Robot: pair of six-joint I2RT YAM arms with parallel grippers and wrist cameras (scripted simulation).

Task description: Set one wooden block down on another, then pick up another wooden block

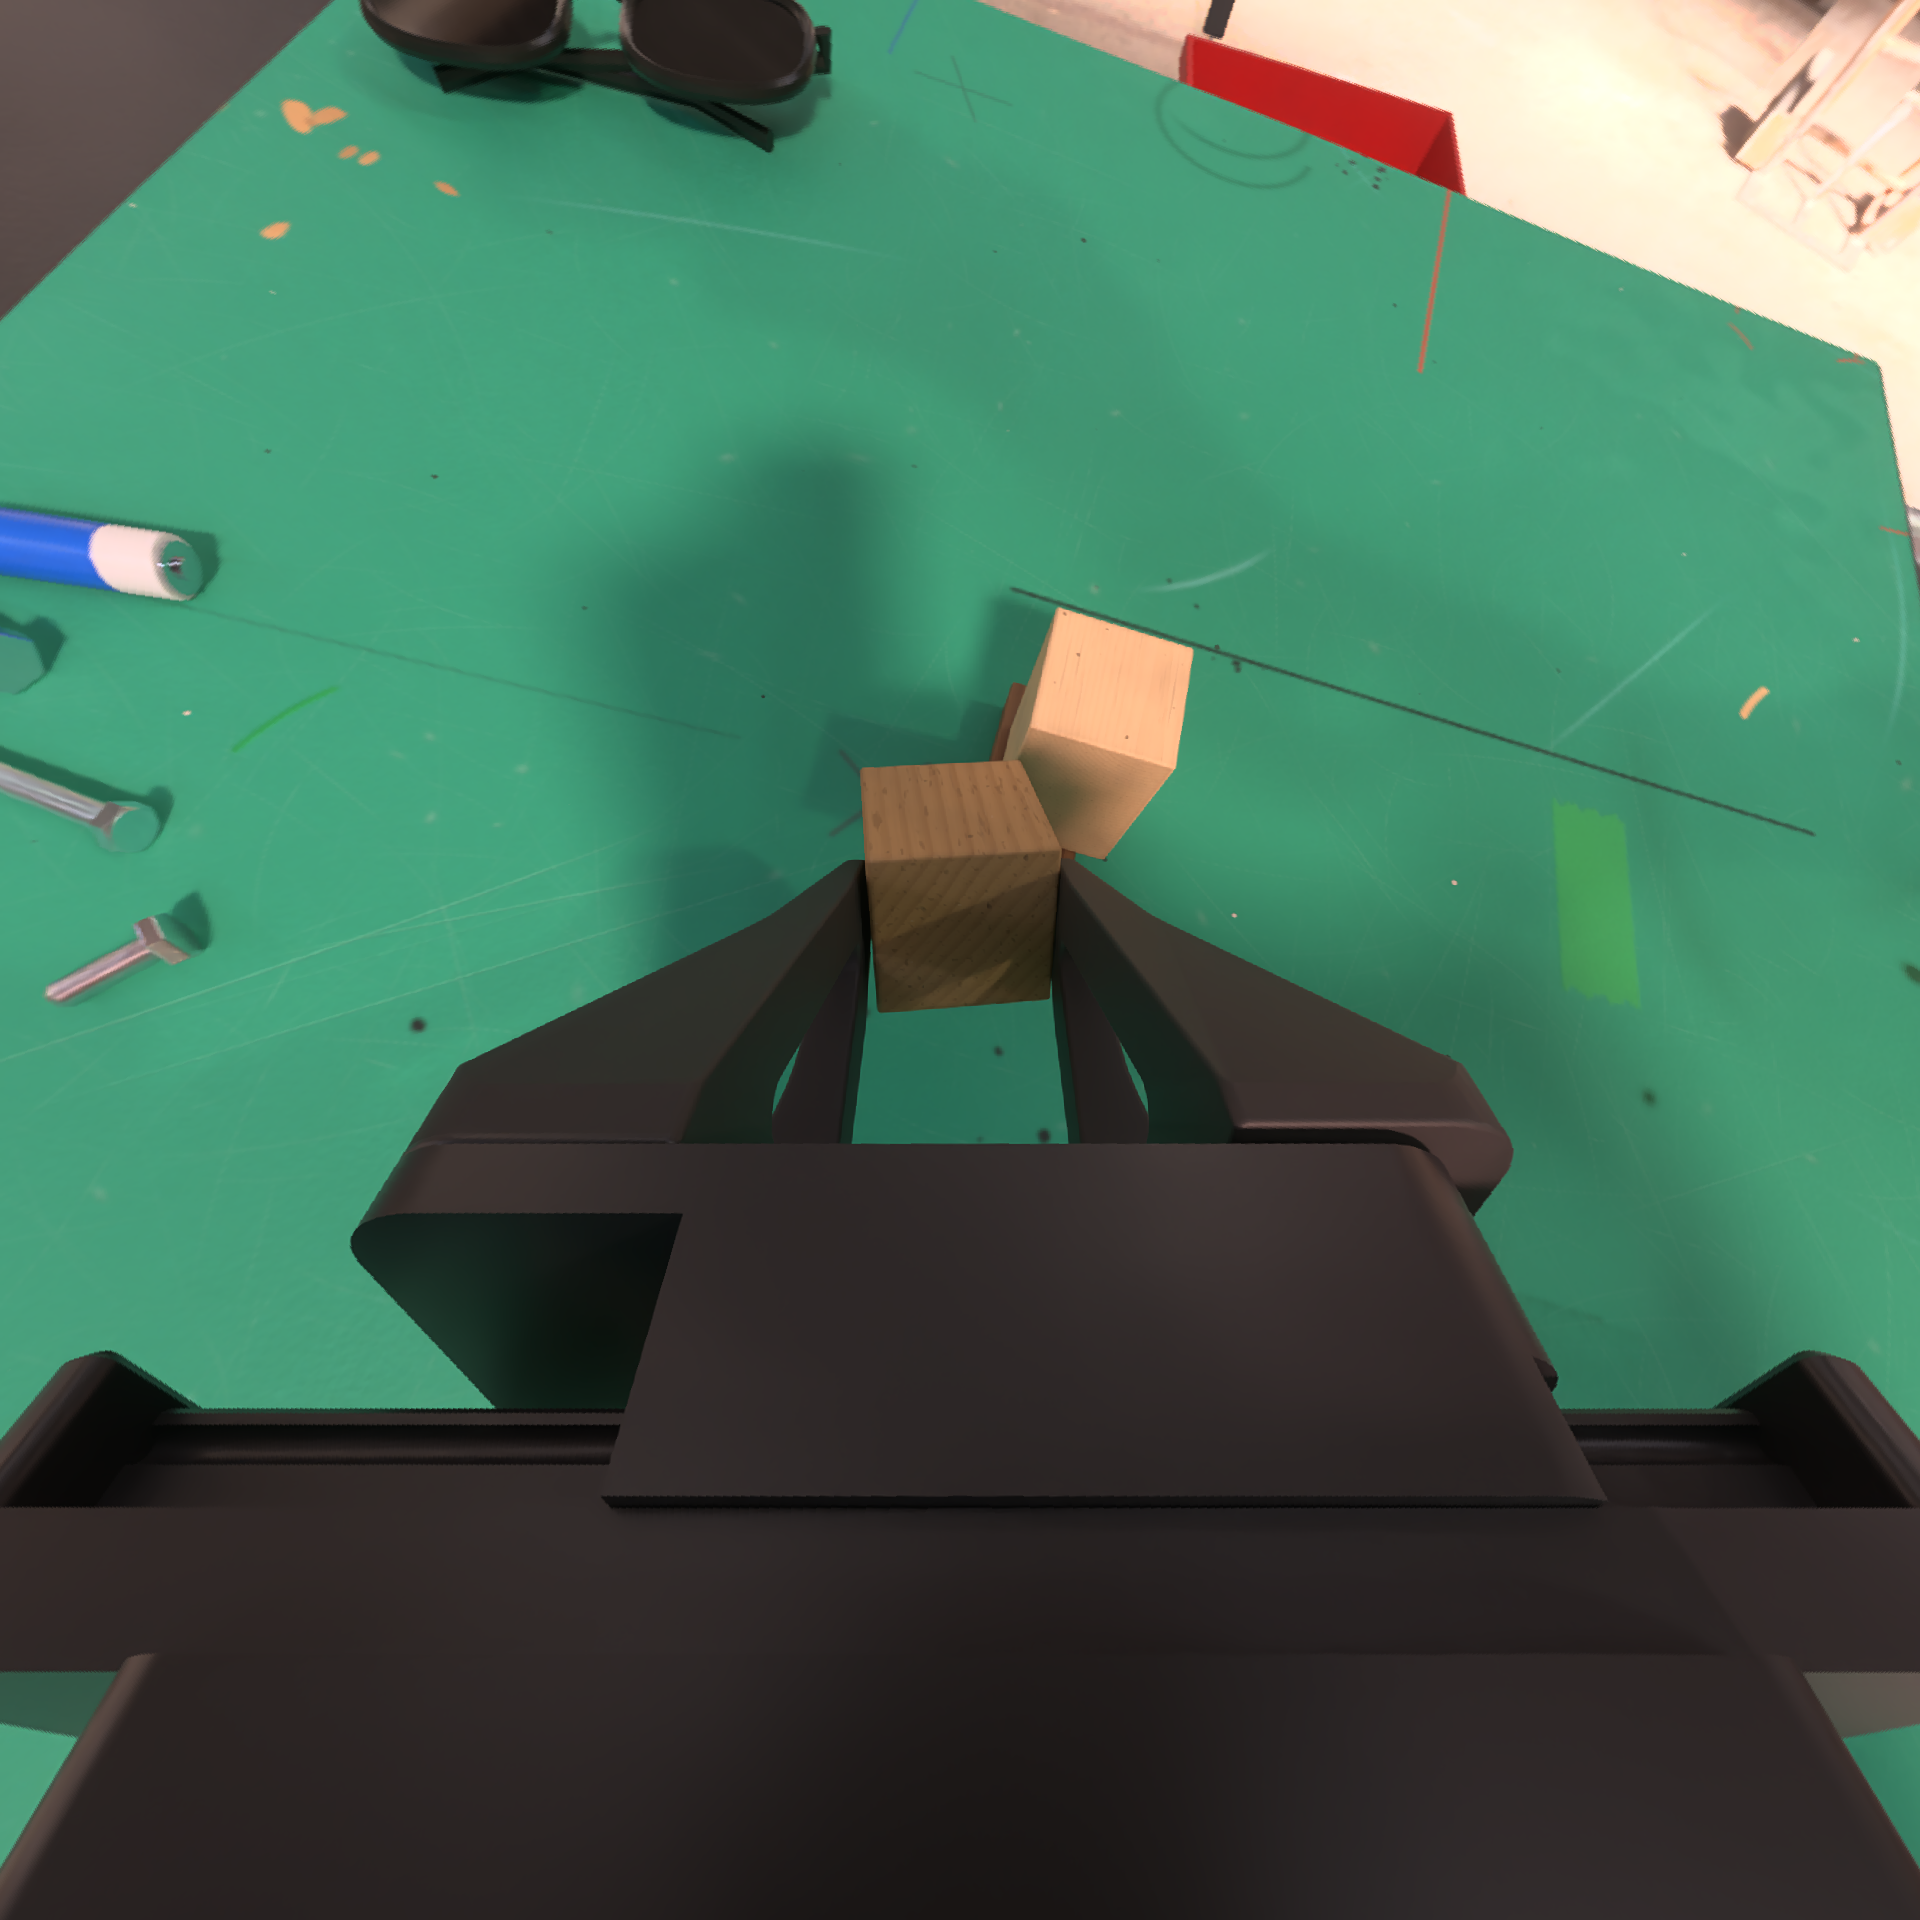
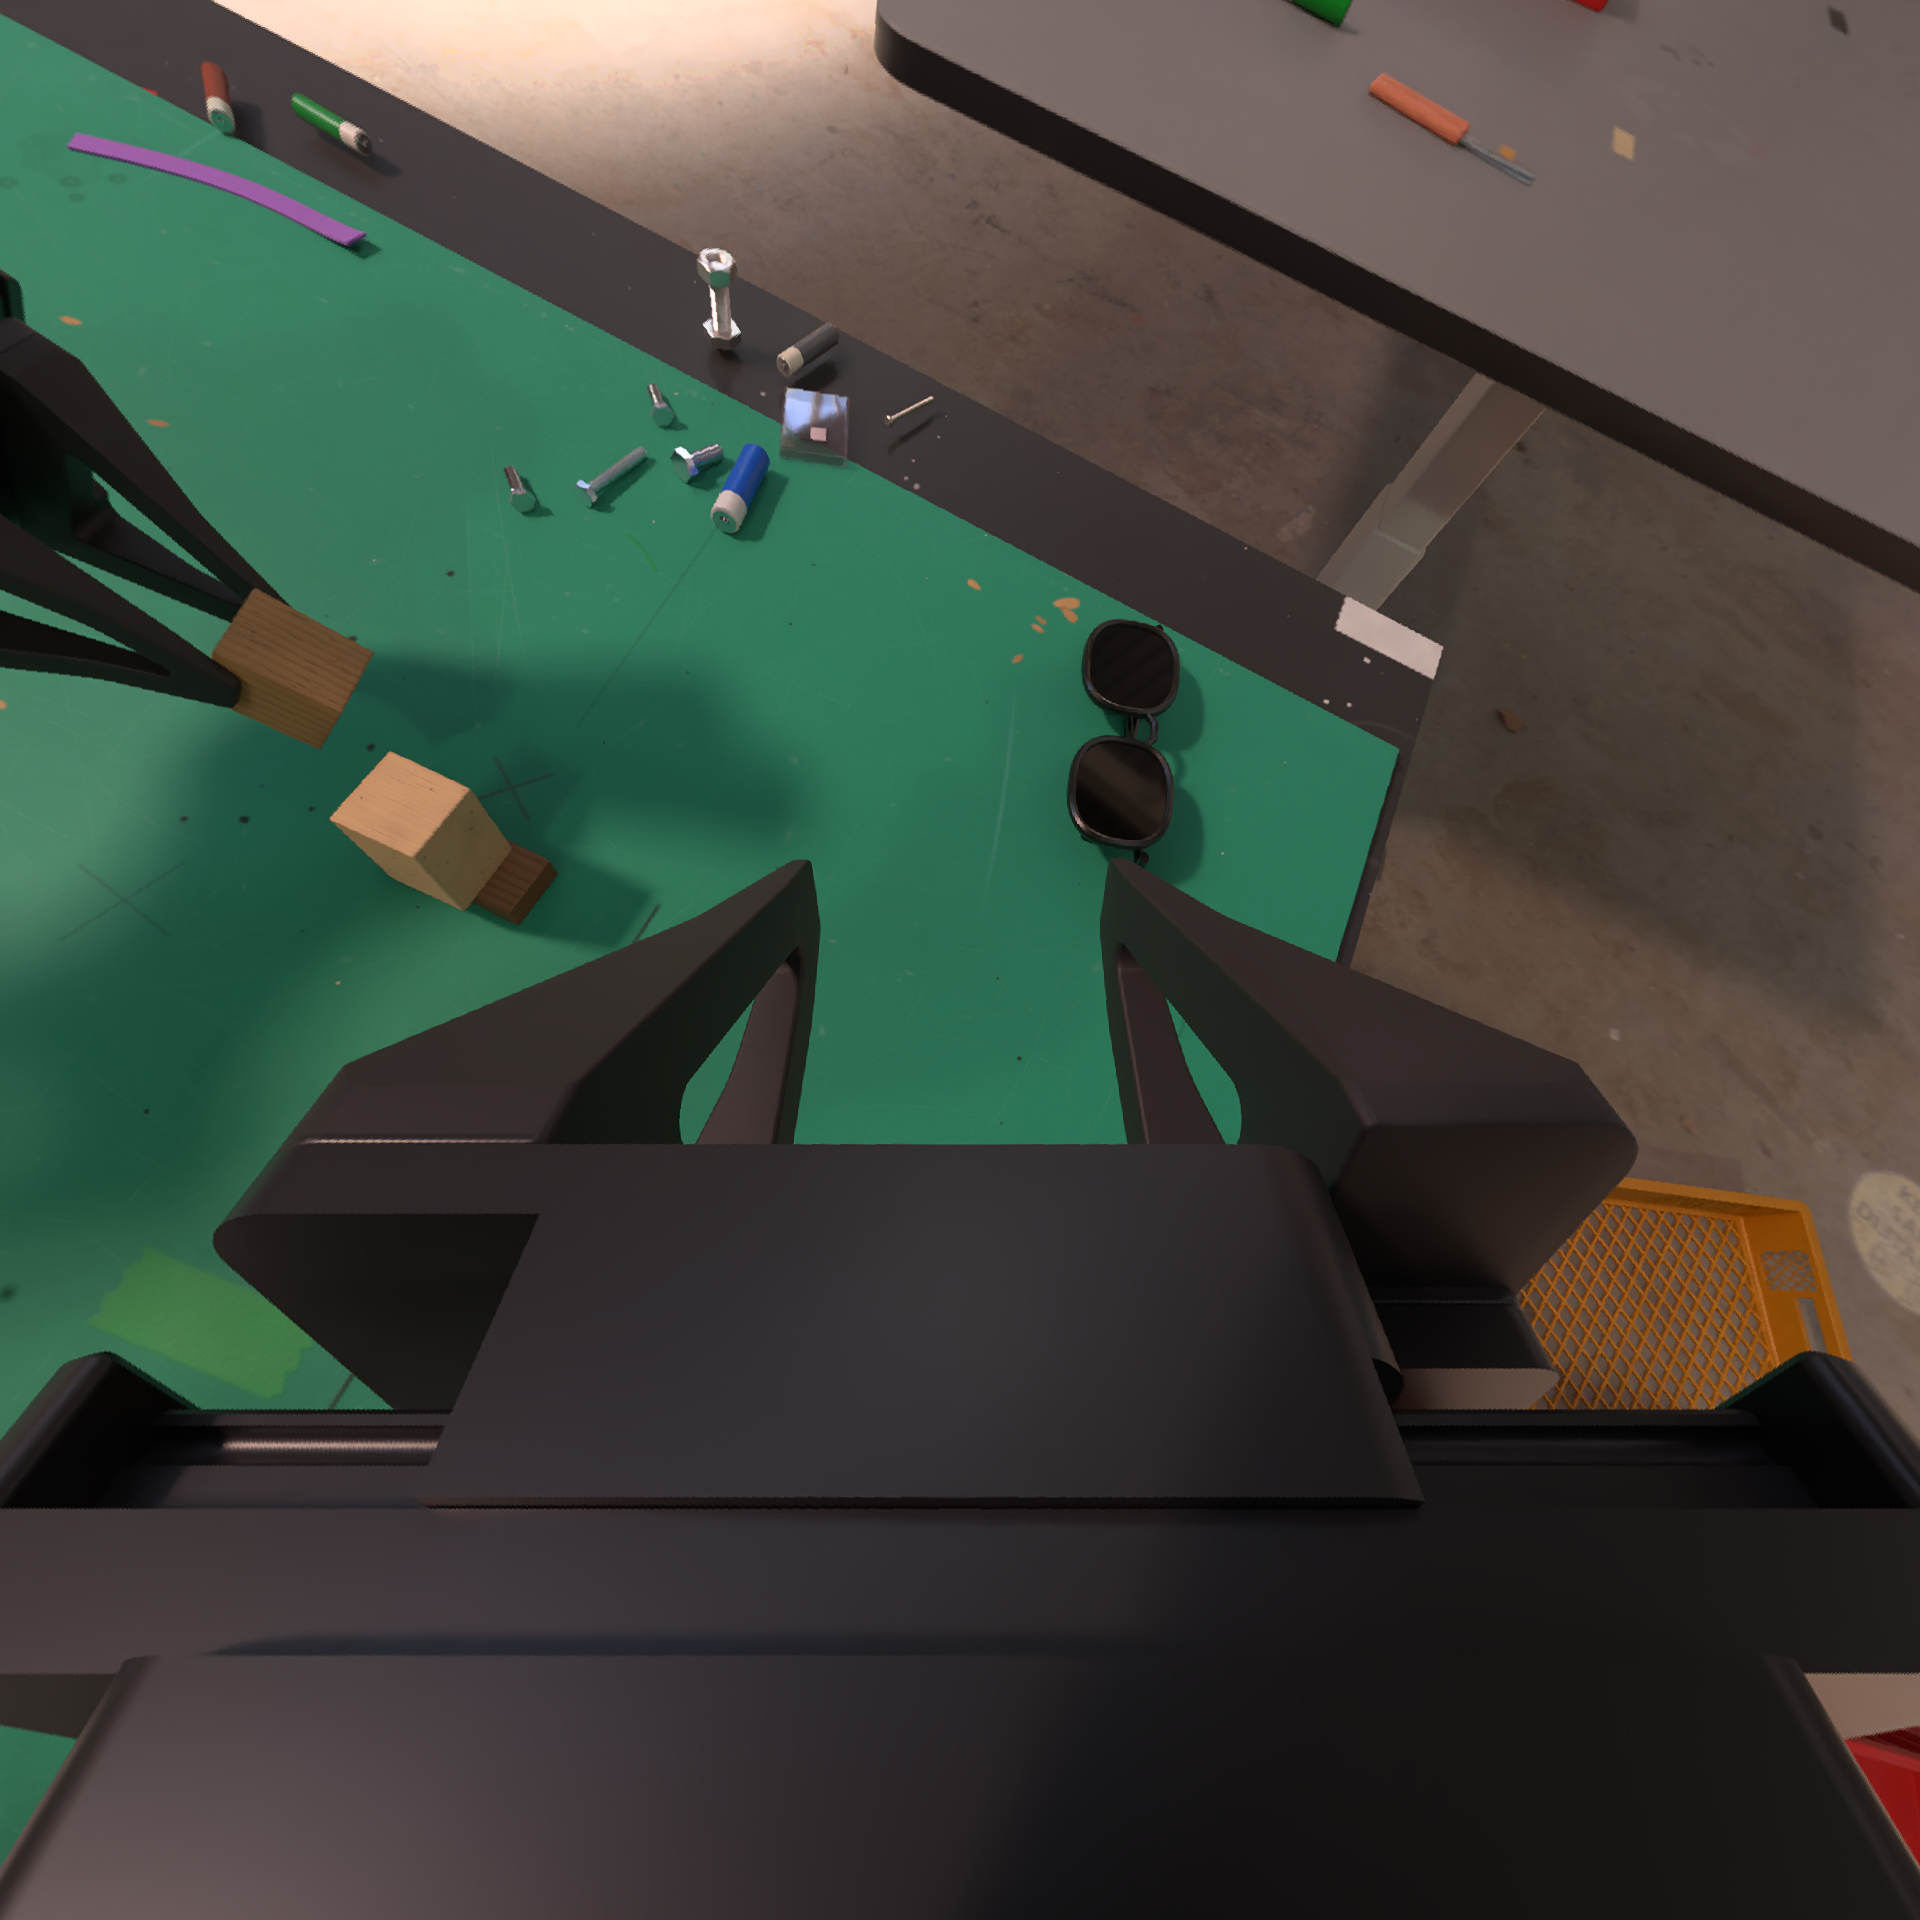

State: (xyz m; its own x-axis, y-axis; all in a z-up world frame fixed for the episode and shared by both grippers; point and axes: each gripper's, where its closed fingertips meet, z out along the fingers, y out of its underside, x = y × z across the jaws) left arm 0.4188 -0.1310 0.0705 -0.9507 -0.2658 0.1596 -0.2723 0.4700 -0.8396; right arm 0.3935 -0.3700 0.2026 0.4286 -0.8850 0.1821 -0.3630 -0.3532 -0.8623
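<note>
Stacking appears done, w/ pale block (image 2: 416, 826) set on dark block (image 2: 517, 883) mid-desk, third block (image 1: 961, 899) held clamped by left gripper (image 1: 961, 883) above mat, right gripper (image 2: 958, 883) spread, empty nr sunglasses-side edge.

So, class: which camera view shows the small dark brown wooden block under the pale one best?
The right wrist view: the small dark brown wooden block shows two faces, sticking out from under the pale wooden block stacked on it. In the left wrist view, only a sliver peeks out behind the pale block.
</note>
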